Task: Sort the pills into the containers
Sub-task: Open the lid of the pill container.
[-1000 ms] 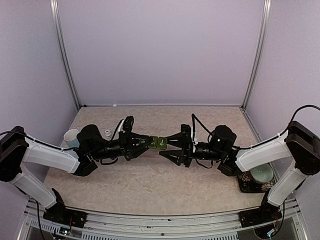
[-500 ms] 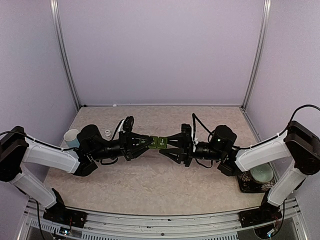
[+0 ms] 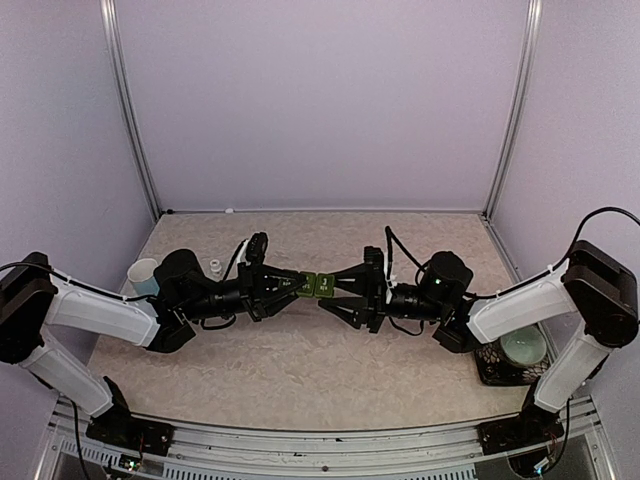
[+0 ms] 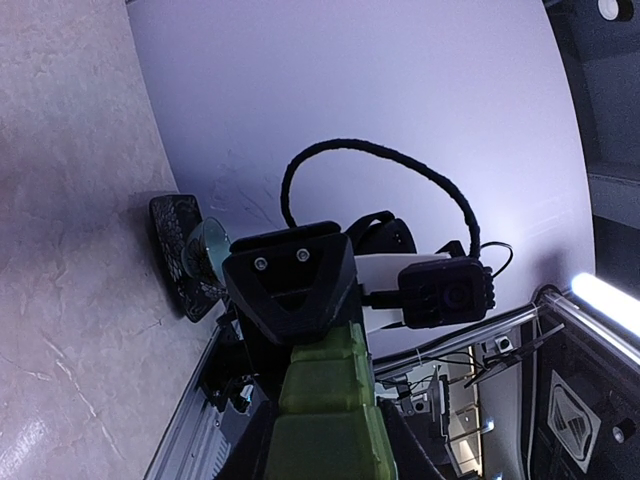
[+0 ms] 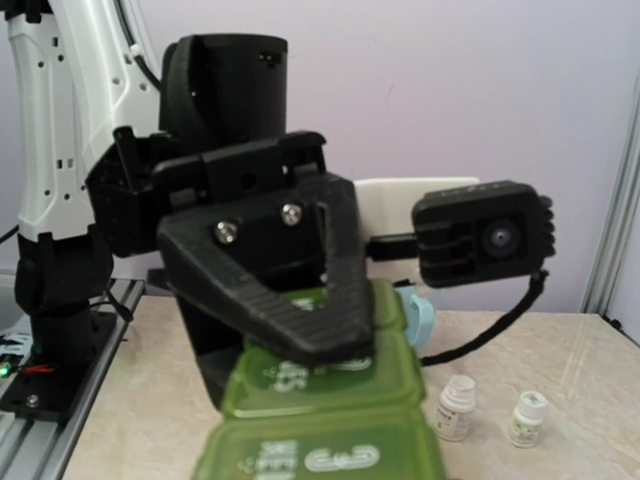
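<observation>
The containers (image 3: 318, 285), a green strip of three lidded compartments, hang above the table's middle between both arms. My left gripper (image 3: 301, 285) is shut on the strip's left end. In the left wrist view the containers (image 4: 325, 400) run away from the camera. My right gripper (image 3: 329, 296) stands open at the strip's right end. Its upper finger (image 4: 290, 290) lies against the far compartment, and its lower finger sits below the strip. The right wrist view shows the containers (image 5: 320, 420) with lids shut under the left finger (image 5: 290, 290). The pills are out of view.
A light blue mug (image 3: 143, 275) and a small white bottle (image 3: 216, 266) stand at the left; two white bottles (image 5: 455, 405) show in the right wrist view. A pale green bowl (image 3: 522, 350) rests on a black stand at the right edge.
The right gripper's fingers shifted slightly at the strip's end, narrowing and then widening again. The left gripper and the strip stay where they were.
</observation>
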